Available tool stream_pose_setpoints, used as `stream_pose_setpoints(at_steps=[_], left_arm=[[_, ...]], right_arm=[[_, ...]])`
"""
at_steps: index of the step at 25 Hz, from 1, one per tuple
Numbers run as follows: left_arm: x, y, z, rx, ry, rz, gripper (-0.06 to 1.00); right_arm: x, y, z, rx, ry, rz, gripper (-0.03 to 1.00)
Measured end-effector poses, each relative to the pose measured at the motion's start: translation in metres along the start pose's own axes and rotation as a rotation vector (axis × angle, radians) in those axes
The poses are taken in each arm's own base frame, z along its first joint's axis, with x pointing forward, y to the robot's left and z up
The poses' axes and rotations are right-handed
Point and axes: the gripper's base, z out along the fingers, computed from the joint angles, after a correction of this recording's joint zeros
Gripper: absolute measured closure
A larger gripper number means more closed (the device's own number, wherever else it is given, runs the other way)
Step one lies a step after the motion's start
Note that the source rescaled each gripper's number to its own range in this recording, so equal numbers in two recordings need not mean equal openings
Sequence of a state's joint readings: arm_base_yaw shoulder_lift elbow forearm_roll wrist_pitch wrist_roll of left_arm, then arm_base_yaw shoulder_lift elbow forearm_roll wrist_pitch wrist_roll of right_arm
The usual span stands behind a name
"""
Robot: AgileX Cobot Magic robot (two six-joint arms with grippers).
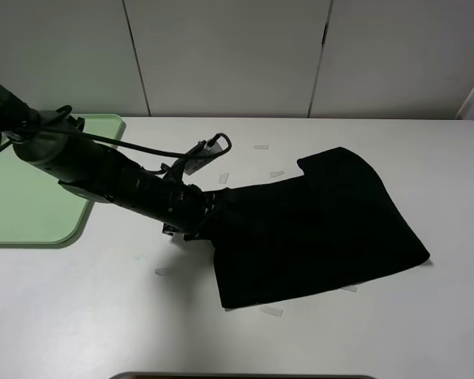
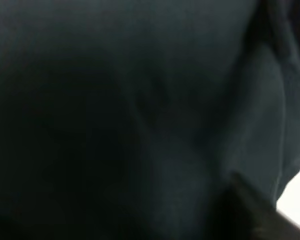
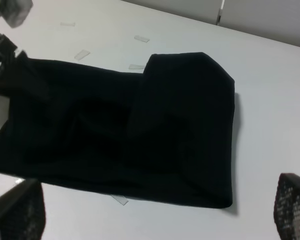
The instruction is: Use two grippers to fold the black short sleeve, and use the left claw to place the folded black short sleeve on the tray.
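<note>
Counter (image 1: 103, 316): white, with loads of bare room along the near edge and across the left half, so you have a free lane from shirt to tray.
Black short sleeve (image 1: 316, 229): on the right half of the counter, doubled over with a flap on top. One corner points at the right edge. Looks mid-fold to me, not a tidy rectangle yet.
Tray (image 1: 24, 213): pale green, at the counter's left edge, well apart from the shirt.
Left claw (image 1: 205, 217): buried in the shirt's left edge. Its camera sees only black cloth, so I can't tell if it's pinching. I'd guess your next move is getting a firm pinch, then lifting that edge over.
Right claw (image 3: 152, 220): spread wide, nothing between the fingers, hanging clear of the shirt.
Tape bits (image 1: 271, 311): scattered round the shirt's edges.
</note>
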State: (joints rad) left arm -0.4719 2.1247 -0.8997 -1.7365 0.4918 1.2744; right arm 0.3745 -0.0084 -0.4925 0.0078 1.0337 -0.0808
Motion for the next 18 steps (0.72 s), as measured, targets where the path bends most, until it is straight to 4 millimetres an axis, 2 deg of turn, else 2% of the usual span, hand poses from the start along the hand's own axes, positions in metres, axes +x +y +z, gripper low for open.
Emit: stream_pose_setpoints(at_steps=[2, 4, 8, 11, 14, 18], left_arm=[[0.000, 0.002, 0.001, -0.013, 0.000, -0.005, 0.77], [0.001, 0.003, 0.001, -0.014, 0.002, -0.005, 0.88], [0.001, 0.004, -0.001, -0.008, 0.025, 0.000, 0.89], [-0.001, 0.006, -0.011, -0.006, 0.060, 0.010, 0.89], [-0.008, 0.011, -0.034, -0.040, 0.084, 0.038, 0.89], [-0.020, 0.028, -0.075, -0.171, 0.089, 0.091, 0.89]], right_arm=[[0.000, 0.000, 0.000, 0.000, 0.000, 0.000, -0.03], [0.000, 0.000, 0.000, 0.000, 0.000, 0.000, -0.03], [0.000, 0.000, 0.000, 0.000, 0.000, 0.000, -0.03], [0.000, 0.000, 0.000, 0.000, 0.000, 0.000, -0.03], [0.000, 0.000, 0.000, 0.000, 0.000, 0.000, -0.03], [0.000, 0.000, 0.000, 0.000, 0.000, 0.000, -0.03]])
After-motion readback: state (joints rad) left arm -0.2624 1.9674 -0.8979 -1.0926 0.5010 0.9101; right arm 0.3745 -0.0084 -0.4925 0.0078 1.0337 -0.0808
